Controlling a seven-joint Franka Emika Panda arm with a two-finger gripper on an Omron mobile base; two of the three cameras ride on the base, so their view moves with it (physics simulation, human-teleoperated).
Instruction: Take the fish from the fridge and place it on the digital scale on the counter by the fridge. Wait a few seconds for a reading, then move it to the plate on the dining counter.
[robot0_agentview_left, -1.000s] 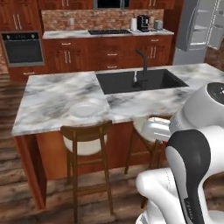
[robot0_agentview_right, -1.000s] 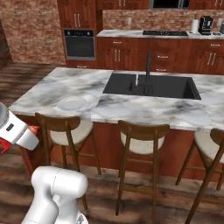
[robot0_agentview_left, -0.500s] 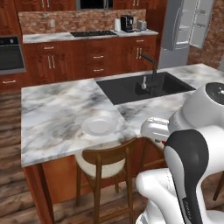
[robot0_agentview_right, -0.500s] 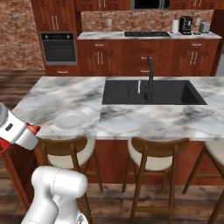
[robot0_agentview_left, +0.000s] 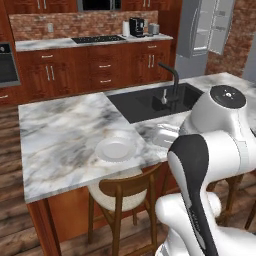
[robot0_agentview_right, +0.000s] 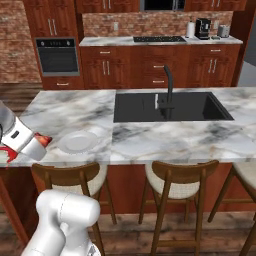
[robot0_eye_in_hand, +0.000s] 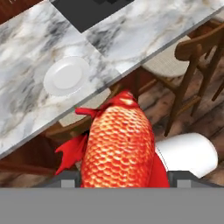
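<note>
- One thing in the gripper (robot0_agentview_right: 39, 145): the fish (robot0_eye_in_hand: 120, 144), red-orange, scales up, clamped between the half-closed jaws and showing between both tips in the hand view.
- Seen also in the right base view as a small red spot (robot0_agentview_right: 46, 140) at the end of the hand, at the near edge of the dining counter (robot0_agentview_right: 150, 140), to the left of the plate (robot0_agentview_right: 79, 142).
- Changed in the last second: whole picture shifted in both base views, so a move of the base and its cameras, not of the things.
- Now closer to the dining counter (robot0_agentview_left: 60, 135); plate (robot0_agentview_left: 115, 149) larger and nearer in the left base view, lying left of the black sink (robot0_agentview_left: 150, 100) and its tap (robot0_agentview_left: 172, 80).
- No change in the grip itself; same hold on the fish as one second ago.
- Fridge (robot0_agentview_left: 202, 30) far behind on the right, door open; judged as finished with, and the weighing step probably behind too.
- Not yet above the plate (robot0_eye_in_hand: 66, 75): in the hand view the plate is up and to the left, with a wooden stool (robot0_eye_in_hand: 192, 52) and floor showing around the fish.
- Left to do, as a judgement: carry the hand forward over the counter edge, bring it above the plate, lower, open.
- Possible risk: release too early, so the fish lands on the marble edge or on the stool (robot0_agentview_left: 122, 192).
</note>
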